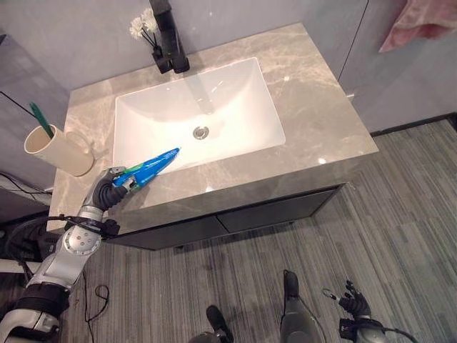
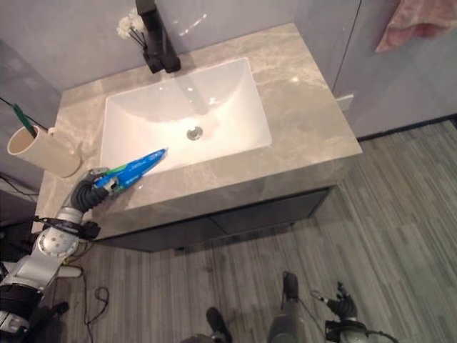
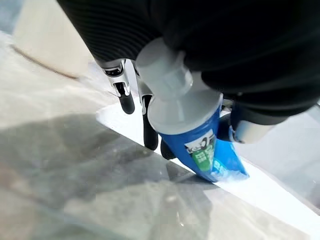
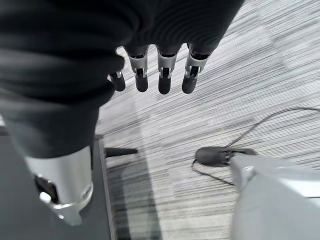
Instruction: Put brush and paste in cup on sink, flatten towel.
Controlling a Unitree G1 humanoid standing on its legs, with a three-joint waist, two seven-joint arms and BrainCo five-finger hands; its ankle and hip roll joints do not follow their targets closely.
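Holding the blue toothpaste tube (image 1: pixel 151 167) clamped in our left robot hand (image 1: pixel 108 189), we judge one step done: a green toothbrush (image 1: pixel 41 119) stands in the cream cup (image 1: pixel 60 150) on the marble table (image 1: pixel 314 114). Paste remains, then the pink towel (image 1: pixel 418 23). Our right robot hand (image 4: pixel 152 75) hangs relaxed, fingers apart.

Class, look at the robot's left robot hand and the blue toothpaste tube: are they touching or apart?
Touching. In the left wrist view the left robot hand has its fingers curled round the toothpaste tube, cap end against the palm; the left eye view agrees.
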